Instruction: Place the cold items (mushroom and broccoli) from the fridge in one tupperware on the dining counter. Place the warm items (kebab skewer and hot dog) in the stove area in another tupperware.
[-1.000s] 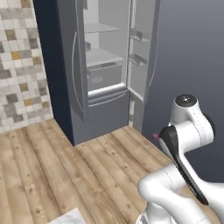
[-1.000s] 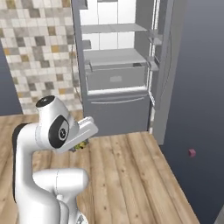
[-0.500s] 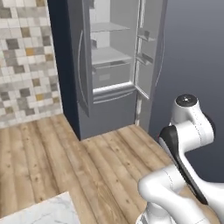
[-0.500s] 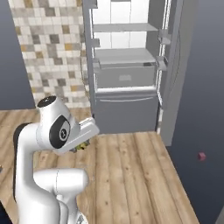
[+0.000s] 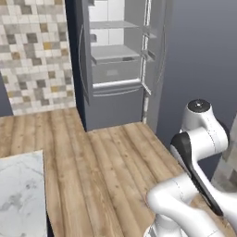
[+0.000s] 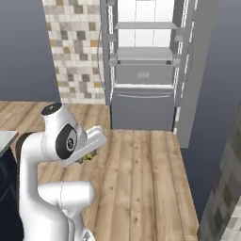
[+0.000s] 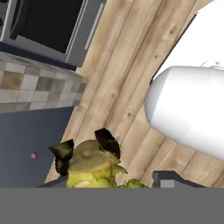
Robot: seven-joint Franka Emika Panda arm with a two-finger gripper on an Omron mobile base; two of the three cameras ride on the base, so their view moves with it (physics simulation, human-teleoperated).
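1. One item is in your gripper: the broccoli sits clamped between the two dark fingertips, jaws partway closed on it. In the right base view you can see a bit of green tucked under the hand, close to the arm's body.
2. What changed: both base views have swung over the last second, so the fridge sits further right in the left base view and further right in the right one too. That's your base driving or turning, not the fridge moving. The grip hasn't changed.
3. A white marble counter corner has come into the left base view at lower left.
4. Meaning, as a judgement: you're in transit, carrying the broccoli away from the open fridge toward the dining counter. No tupperware is visible from here.
5. Beyond the fingers, the hand view has wood floor and a dark appliance front, well apart from the broccoli.
6. Mushroom, skewer and hot dog: can't tell where they are.
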